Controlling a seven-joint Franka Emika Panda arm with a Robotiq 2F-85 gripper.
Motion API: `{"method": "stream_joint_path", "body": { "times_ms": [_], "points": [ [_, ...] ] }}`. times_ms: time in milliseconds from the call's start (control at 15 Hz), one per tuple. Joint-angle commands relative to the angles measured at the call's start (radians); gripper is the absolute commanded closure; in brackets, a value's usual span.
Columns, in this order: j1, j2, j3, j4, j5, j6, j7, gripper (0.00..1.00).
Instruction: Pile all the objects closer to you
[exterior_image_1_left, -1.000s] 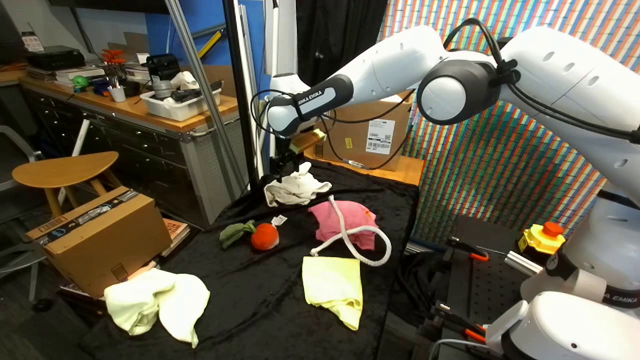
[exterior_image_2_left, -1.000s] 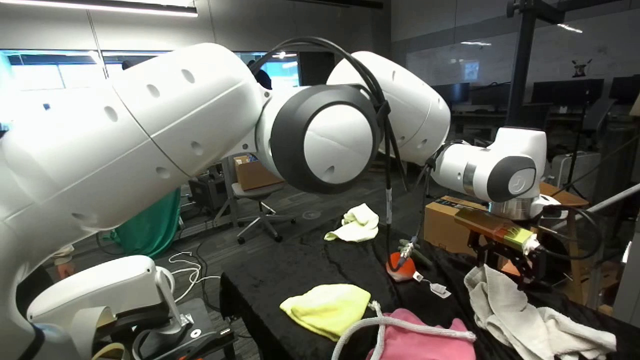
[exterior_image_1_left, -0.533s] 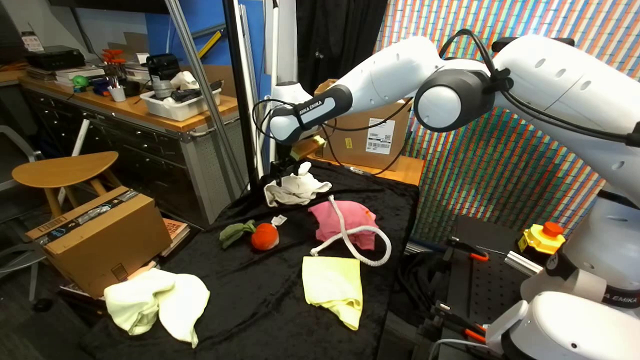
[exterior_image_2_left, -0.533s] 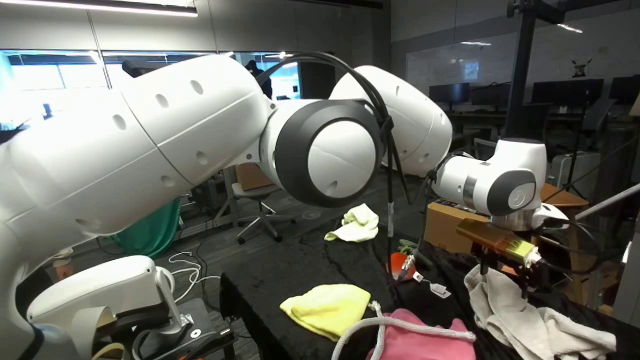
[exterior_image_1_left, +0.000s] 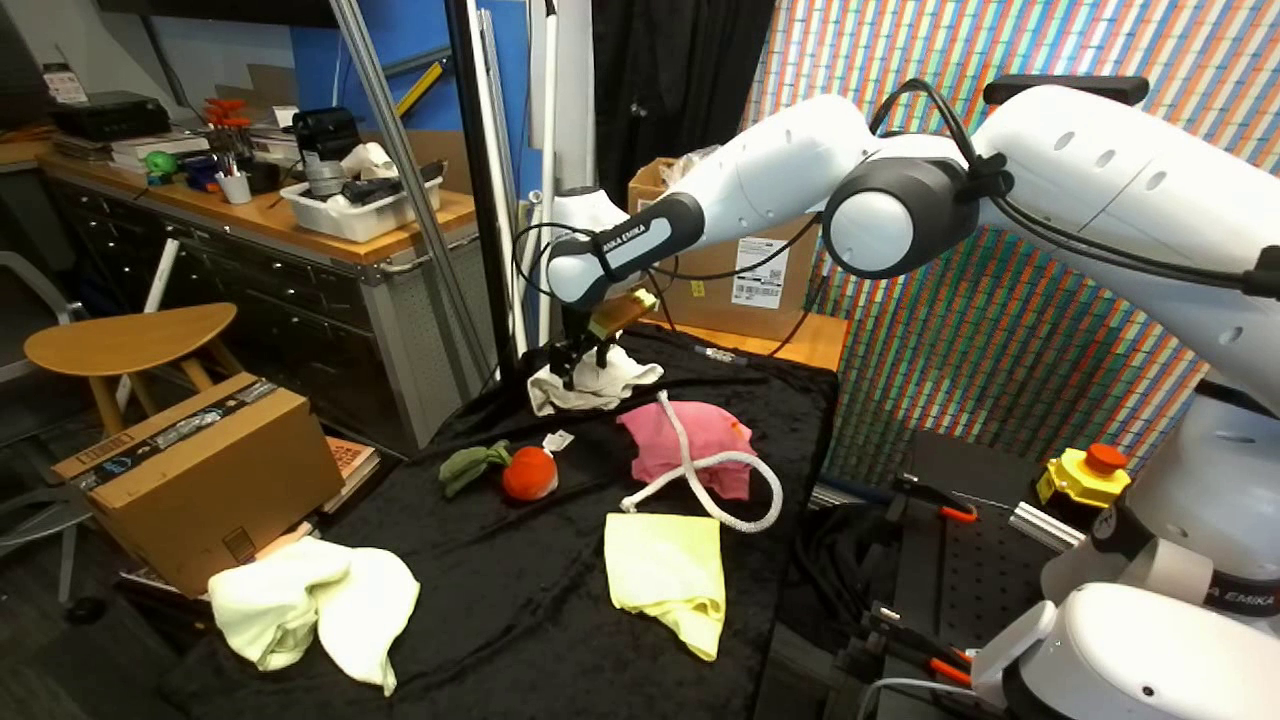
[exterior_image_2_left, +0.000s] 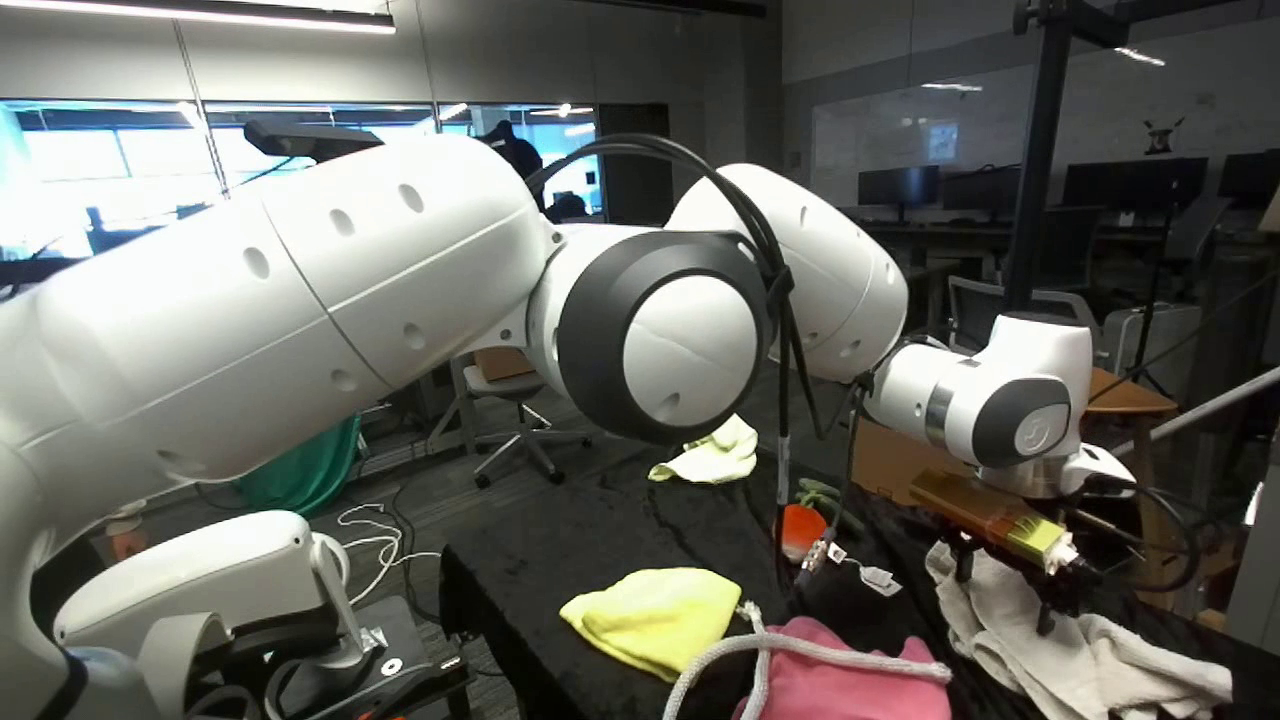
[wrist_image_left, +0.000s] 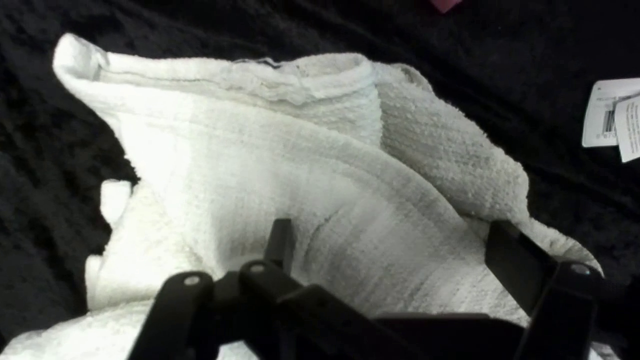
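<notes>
A crumpled off-white towel (exterior_image_1_left: 628, 378) lies at the table end far from the robot's base; it also shows in an exterior view (exterior_image_2_left: 1120, 665) and fills the wrist view (wrist_image_left: 340, 165). My gripper (exterior_image_1_left: 586, 370) points down over it, open, also in an exterior view (exterior_image_2_left: 1003, 600). In the wrist view the fingers (wrist_image_left: 392, 230) stand wide apart with towel between them; I cannot tell whether the tips touch it. A pink cloth (exterior_image_1_left: 700, 435) lies under a white rope (exterior_image_1_left: 770, 490). Nearby are a yellow cloth (exterior_image_1_left: 665, 560), a red-orange ball toy (exterior_image_1_left: 528, 474) with green part (exterior_image_1_left: 468, 465), and a pale yellow-green cloth (exterior_image_1_left: 365, 600).
The objects lie on a black cloth-covered table (exterior_image_1_left: 500, 580). A cardboard box (exterior_image_1_left: 220, 480) stands beyond one side, and another box (exterior_image_1_left: 720, 270) stands behind the towel. A metal pole (exterior_image_1_left: 480, 200) rises near the gripper. Cables (exterior_image_2_left: 785, 470) hang from the arm.
The arm and gripper have come down toward the off-white towel, and the fingertips are now lower against it. The gripper stays open. The objects on the table have hardly moved.
</notes>
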Motion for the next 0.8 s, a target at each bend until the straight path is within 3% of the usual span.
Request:
{"method": "stream_joint_path", "body": {
  "times_ms": [0, 467, 600, 733],
  "points": [
    [-0.005, 0.038, 0.013, 0.05, 0.017, -0.001, -0.01, 0.0],
    [-0.003, 0.046, 0.02, 0.058, 0.017, -0.008, -0.014, 0.01],
    [-0.002, 0.047, 0.021, 0.06, 0.017, -0.012, -0.014, 0.26],
    [-0.002, 0.047, 0.023, 0.062, 0.019, -0.016, -0.016, 0.37]
  ]
}}
